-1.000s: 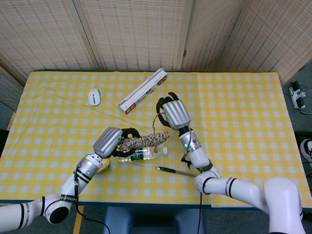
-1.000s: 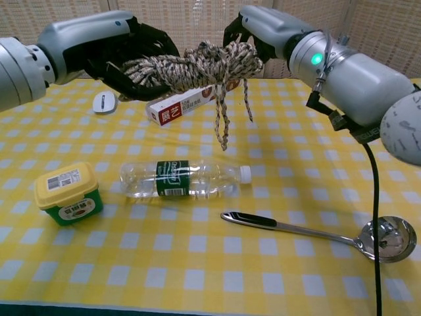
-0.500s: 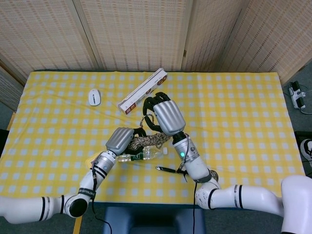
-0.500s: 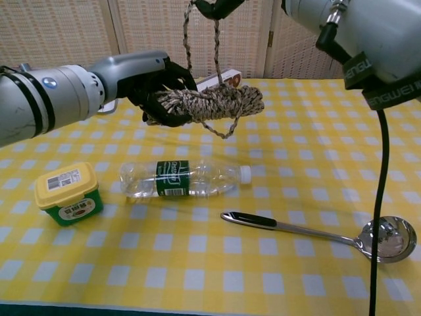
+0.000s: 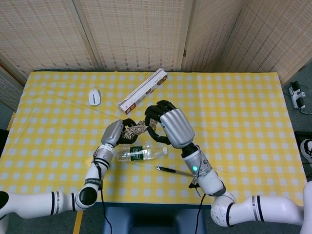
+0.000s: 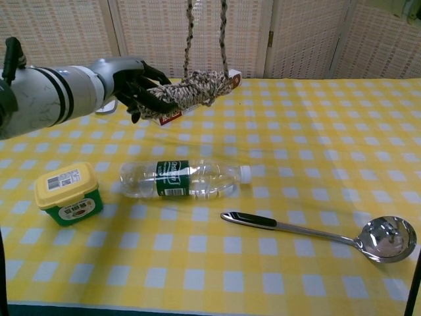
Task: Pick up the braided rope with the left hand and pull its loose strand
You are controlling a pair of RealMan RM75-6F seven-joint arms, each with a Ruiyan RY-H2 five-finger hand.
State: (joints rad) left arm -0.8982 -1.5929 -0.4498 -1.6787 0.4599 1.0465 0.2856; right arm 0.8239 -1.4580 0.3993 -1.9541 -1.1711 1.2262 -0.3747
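Note:
The braided rope (image 6: pixel 196 87) is a tan and brown bundle held above the table; my left hand (image 6: pixel 139 90) grips its left end. In the head view the left hand (image 5: pixel 115 132) sits just left of the rope (image 5: pixel 134 130). Two lengths of the loose strand (image 6: pixel 189 36) run taut from the bundle straight up out of the top of the chest view. My right hand (image 5: pixel 169 125) is raised high toward the head camera, its fingers (image 5: pixel 153 113) curled over the rope where the strand leads; it holds the strand. The chest view does not show this hand.
Below the rope a clear plastic bottle (image 6: pixel 179 179) lies on the yellow checked cloth. A yellow-lidded green tub (image 6: pixel 68 193) stands at front left and a metal spoon (image 6: pixel 316 232) lies at front right. A long box (image 5: pixel 142 89) and a white mouse (image 5: pixel 94 97) lie farther back.
My right hand has risen out of the chest view, drawing the strand up taut. The left hand with the bundle has shifted down and away from the chest camera.

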